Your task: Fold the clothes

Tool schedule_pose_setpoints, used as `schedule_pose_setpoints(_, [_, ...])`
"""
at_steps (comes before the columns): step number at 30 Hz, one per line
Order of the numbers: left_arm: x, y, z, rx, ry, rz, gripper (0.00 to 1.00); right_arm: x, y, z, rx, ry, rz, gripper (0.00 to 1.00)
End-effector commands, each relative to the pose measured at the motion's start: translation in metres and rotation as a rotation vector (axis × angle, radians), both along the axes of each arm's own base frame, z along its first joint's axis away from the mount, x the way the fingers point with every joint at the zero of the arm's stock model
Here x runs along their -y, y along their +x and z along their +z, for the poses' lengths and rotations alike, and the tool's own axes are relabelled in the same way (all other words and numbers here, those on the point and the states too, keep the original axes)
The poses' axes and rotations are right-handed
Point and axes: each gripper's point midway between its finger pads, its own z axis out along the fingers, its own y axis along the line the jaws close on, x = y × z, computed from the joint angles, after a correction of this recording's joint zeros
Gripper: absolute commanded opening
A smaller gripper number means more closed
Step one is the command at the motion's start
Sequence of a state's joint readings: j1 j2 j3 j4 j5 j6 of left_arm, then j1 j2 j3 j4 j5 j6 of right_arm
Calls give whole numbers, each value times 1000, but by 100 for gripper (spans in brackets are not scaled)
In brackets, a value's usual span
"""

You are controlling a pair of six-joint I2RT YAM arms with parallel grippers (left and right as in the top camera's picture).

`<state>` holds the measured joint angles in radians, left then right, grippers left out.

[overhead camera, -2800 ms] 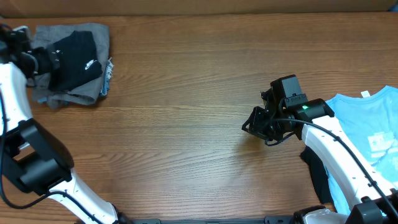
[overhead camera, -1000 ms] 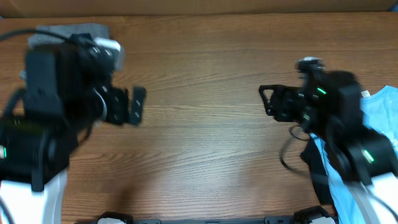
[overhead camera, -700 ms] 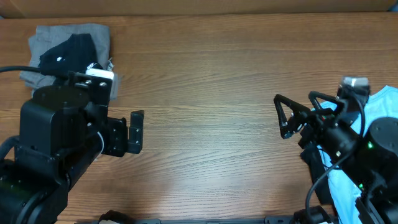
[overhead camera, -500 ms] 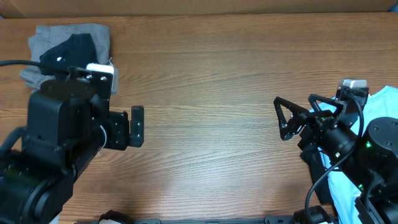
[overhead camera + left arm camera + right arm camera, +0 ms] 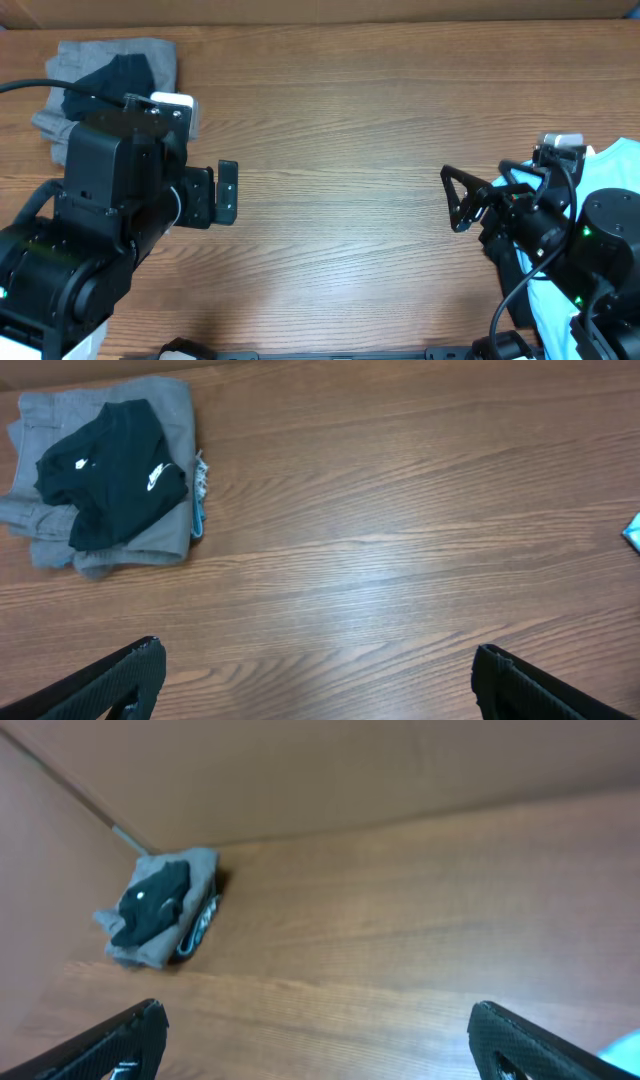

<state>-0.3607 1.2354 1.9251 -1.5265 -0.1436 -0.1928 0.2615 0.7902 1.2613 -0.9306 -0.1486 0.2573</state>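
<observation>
Starting nearest the robot, both arms are seen poised above the worktop. The left jaws and the right jaws stand at full width and hold nothing. In each wrist view only the fingertips show at the bottom corners, with bare wood between them. The left jaws face right across the worktop and the right jaws face left.

The light blue T-shirt is located at the right edge of the worktop, beside and partly beneath the right arm. It lies on the side away from which the right jaws face. Its collar is turned toward the far edge, so its long axis is judged to run near to far. Much of it is hidden by the arm. It appears unfolded and is judged to be the next garment. The right arm is by far the nearer, and the jaws must be turned back toward it.

Farthest off, in the far left corner, the black T-shirt is laid on the grey folded garments, white logo uppermost. This pile is nearer the left arm.
</observation>
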Motion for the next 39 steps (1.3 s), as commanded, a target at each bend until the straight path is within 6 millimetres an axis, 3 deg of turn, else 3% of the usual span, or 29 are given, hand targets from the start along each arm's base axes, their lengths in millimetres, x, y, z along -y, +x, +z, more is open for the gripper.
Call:
schedule_pose_setpoints(1, [1, 4, -1, -2, -3, 16, 100, 3, 6, 20, 119, -73, 15, 100])
schedule_pose_setpoints(6, [2, 7, -4, -14, 1, 16, 100, 11, 16, 40, 298, -133, -13, 100])
schedule_pose_setpoints(9, [3, 8, -5, -19, 3, 16, 100, 22, 19, 36, 389, -131, -59, 100])
schedule_pose_setpoints(11, [3, 9, -6, -23, 5, 16, 100, 27, 19, 25, 431, -125, -81, 100])
schedule_pose_setpoints(18, [5, 14, -11, -41, 12, 16, 100, 37, -1, -49, 515, -115, -114, 100])
schedule_pose_setpoints(24, [6, 17, -14, -53, 16, 16, 100, 37, -11, -68, 706, -78, -130, 100])
schedule_pose_setpoints(27, [7, 18, -15, -59, 19, 16, 100, 38, -11, -91, 739, -69, -133, 100])
schedule_pose_setpoints(39, [10, 25, -23, -86, 29, 16, 100, 35, 3, -158, 613, -88, -119, 100])
